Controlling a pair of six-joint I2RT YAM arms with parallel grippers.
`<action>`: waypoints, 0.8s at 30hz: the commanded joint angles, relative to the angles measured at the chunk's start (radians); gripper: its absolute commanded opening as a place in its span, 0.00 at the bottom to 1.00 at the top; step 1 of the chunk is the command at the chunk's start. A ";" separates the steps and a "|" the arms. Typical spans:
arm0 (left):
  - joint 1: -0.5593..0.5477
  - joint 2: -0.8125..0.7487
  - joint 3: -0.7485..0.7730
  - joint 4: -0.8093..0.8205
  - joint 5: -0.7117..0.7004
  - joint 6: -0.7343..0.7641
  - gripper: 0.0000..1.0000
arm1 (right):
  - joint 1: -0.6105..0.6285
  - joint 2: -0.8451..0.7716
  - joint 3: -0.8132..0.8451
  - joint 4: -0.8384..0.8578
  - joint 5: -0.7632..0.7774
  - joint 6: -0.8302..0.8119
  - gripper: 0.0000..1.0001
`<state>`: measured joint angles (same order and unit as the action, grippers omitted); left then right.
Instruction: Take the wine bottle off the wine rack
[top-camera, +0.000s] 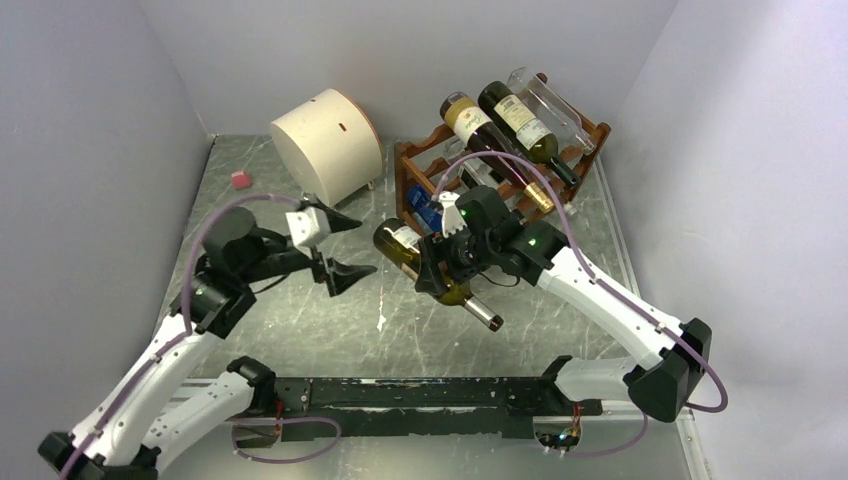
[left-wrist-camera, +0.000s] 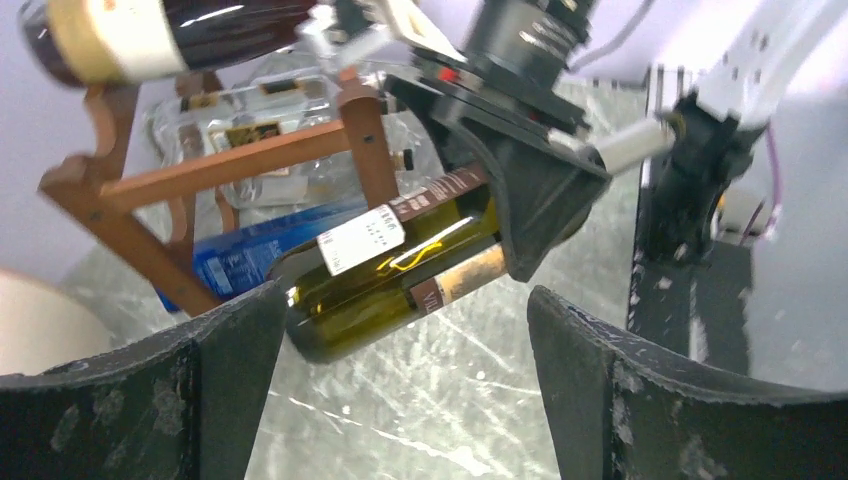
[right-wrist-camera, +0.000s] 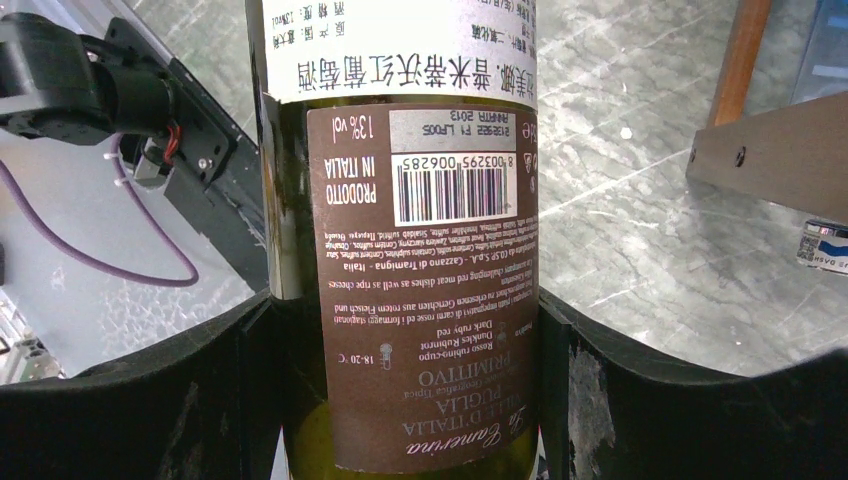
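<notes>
Resting crosswise in right hand (top-camera: 447, 262): wine bottle (top-camera: 437, 275).

The top view looks down from above the near edge of the counter (top-camera: 300, 330) toward its far wall. The left wrist view faces right, close to the wine bottle (left-wrist-camera: 390, 270). The right wrist view sits right against that same bottle, shared by all three.

Green wine bottle (top-camera: 432, 268) held tilted, just beside reddish-brown wine rack (top-camera: 415, 165).
</notes>
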<state>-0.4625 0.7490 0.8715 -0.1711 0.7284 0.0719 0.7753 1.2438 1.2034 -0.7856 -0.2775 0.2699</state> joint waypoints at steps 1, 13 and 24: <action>-0.175 0.032 -0.006 0.005 -0.130 0.360 0.93 | -0.001 -0.050 0.033 0.058 -0.025 0.014 0.00; -0.636 0.274 -0.016 -0.044 -0.669 0.805 0.93 | 0.000 -0.007 0.056 -0.004 -0.110 0.003 0.00; -0.668 0.350 -0.083 0.018 -0.795 0.882 0.93 | 0.000 0.003 0.038 -0.011 -0.213 -0.019 0.00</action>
<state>-1.1278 1.0740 0.8082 -0.1390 0.0193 0.9165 0.7734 1.2667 1.2079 -0.8585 -0.3973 0.2672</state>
